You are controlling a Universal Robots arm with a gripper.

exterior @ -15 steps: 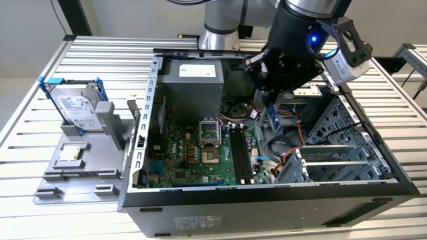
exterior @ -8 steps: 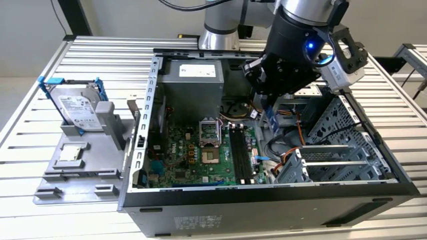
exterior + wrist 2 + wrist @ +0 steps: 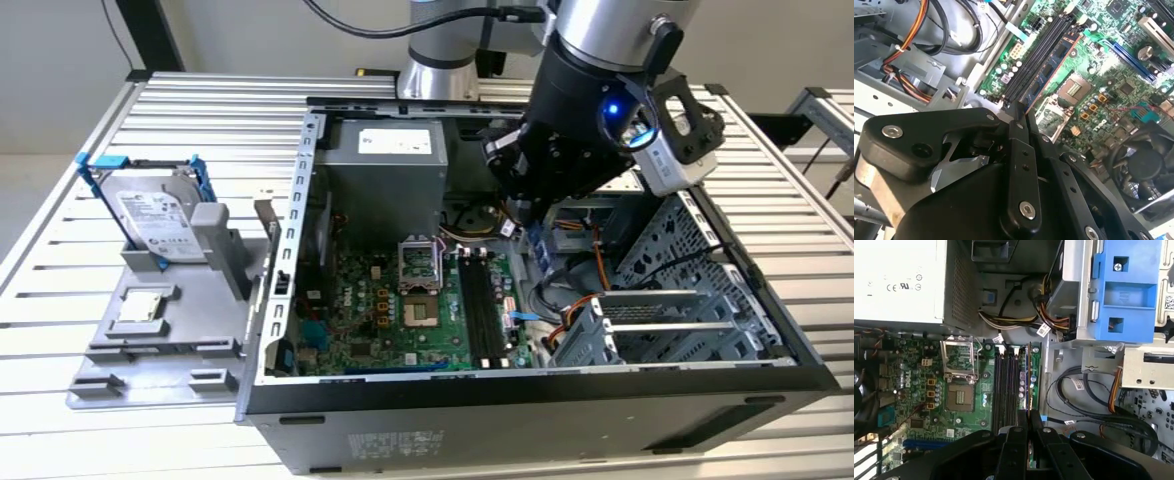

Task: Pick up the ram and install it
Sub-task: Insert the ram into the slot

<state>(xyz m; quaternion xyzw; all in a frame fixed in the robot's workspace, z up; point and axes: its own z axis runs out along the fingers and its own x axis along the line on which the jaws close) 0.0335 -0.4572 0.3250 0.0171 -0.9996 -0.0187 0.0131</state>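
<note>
My gripper (image 3: 534, 228) hangs inside the open computer case (image 3: 534, 385), shut on the ram (image 3: 539, 247), a narrow blue stick held on edge below the fingers. In the second wrist view the ram (image 3: 1050, 67) runs out from the black fingertips (image 3: 1017, 120) along the long black memory slots (image 3: 1036, 55), just above them. In the first wrist view I see the ram (image 3: 1027, 377) edge-on beside the slots (image 3: 1006, 385), with the gripper (image 3: 1027, 416) closed around its near end. The slots (image 3: 481, 300) lie on the green motherboard (image 3: 387, 320).
A silver hard drive in blue brackets (image 3: 158, 215) stands on a grey fixture at the exterior view's left. The power supply (image 3: 387, 150), CPU socket (image 3: 416, 275), loose cables (image 3: 587, 295) and a metal drive cage (image 3: 694, 270) crowd the case. A fan (image 3: 1144, 165) sits near the socket.
</note>
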